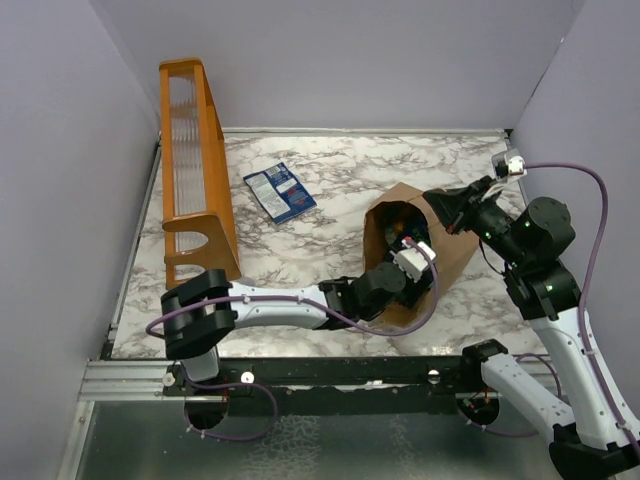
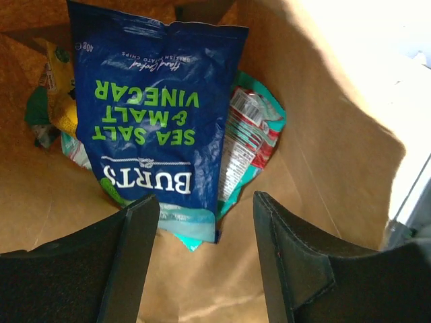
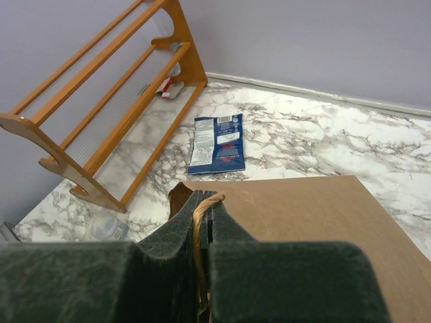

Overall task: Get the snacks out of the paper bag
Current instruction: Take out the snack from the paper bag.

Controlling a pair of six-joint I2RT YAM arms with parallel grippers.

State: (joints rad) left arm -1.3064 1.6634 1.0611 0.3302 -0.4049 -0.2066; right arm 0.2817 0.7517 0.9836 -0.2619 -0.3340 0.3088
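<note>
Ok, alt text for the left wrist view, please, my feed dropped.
The open left tool is inside the bag, its two black fingers framing a blue packet printed Burts Sea Salt & Malt Vinegar. A teal packet lies under it and a yellow packet sits to the left.

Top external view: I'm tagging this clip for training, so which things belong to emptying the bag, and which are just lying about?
Job: paper bag; blue Burts packet, teal packet and yellow packet inside it; blue packet out on the table; left jaws open in the bag; right jaws shut on its cord handle.
Lying about: orange rack; clear cup.
</note>
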